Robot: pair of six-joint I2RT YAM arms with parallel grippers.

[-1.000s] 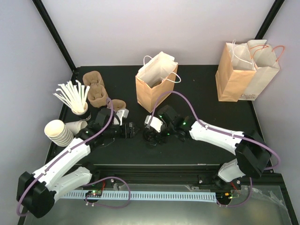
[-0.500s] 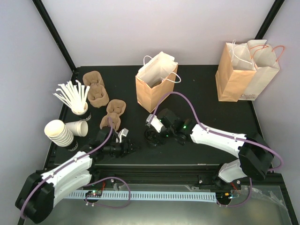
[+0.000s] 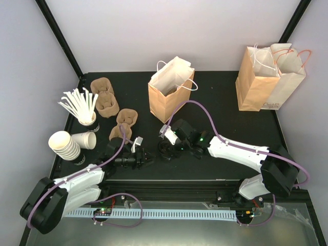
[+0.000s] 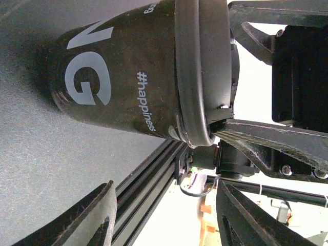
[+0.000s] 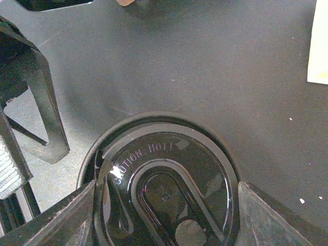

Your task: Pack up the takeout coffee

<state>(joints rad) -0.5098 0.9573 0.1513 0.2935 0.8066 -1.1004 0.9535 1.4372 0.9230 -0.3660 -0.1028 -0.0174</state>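
Observation:
The takeout coffee [image 3: 165,151] stands upright on the black table, its glossy black lid [image 5: 164,179] filling the right wrist view. My right gripper [image 3: 167,147] is over it from above, one finger on each side of the lid rim [image 5: 166,218], closed against it. In the left wrist view the cup [image 4: 128,77] shows sideways, with dark printed wall and lid. My left gripper [image 3: 148,160] lies low just left of the cup, pointing at it. Its jaws [image 4: 164,215] are open with nothing between them, a short way from the cup.
An open brown paper bag [image 3: 171,92] stands behind the cup. Two more bags [image 3: 269,77] stand at the back right. Brown pulp carriers [image 3: 105,97] [image 3: 123,123], a cup of white stirrers [image 3: 79,105], stacked white cups [image 3: 64,144] and a lying cup [image 3: 84,139] fill the left.
My left arm pulled back from beside the carrier toward the near edge, then slid right toward the cup, its jaws narrowing. The right gripper stayed on the lid.

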